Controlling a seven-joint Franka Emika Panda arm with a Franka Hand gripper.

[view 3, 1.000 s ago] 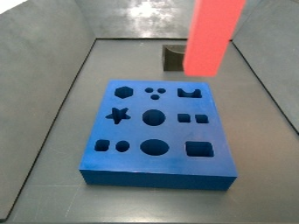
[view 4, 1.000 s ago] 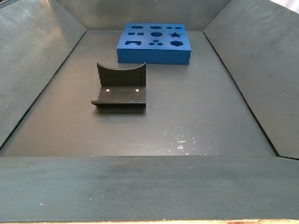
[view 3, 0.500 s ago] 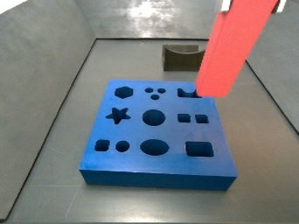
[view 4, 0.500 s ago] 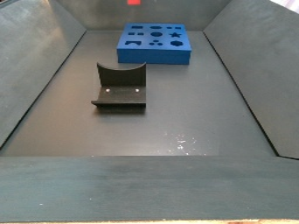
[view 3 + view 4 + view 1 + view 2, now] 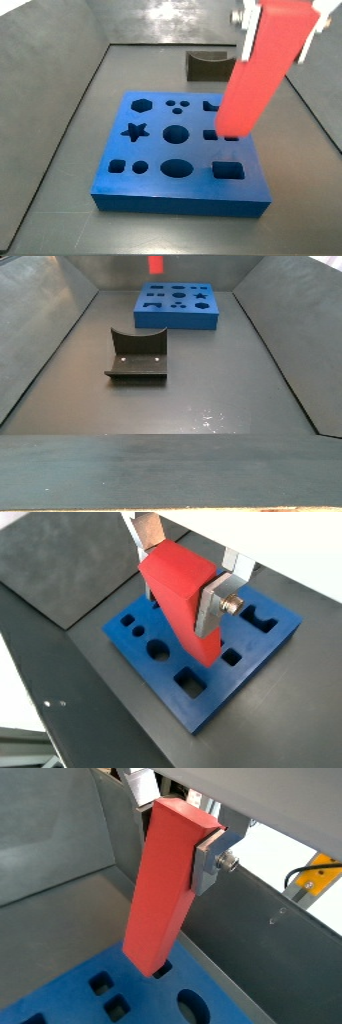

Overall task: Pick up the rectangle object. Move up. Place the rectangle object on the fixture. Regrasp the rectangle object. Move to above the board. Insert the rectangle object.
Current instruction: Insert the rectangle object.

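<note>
Place: robot test cell or lab.
Evidence: grey walled bin (image 5: pixel 54 336); blue board (image 5: pixel 175 306) at its far end; gripper (image 5: pixel 278 20) above the board; fixture (image 5: pixel 136 356) nearby.

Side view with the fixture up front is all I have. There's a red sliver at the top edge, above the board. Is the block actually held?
Observer: Yes. In a wrist view the gripper is over the board, and its fingers clamp the upper end of the rectangle object.
Operator: Where's its lower end?
Observer: In a side view the rectangle object ends over the board, by the small square cutouts on the side away from the star. I can't tell if it touches.
Operator: Is it plumb?
Observer: No. In that side view it leans a bit, with the held end further out towards the wall than the lower end.
</note>
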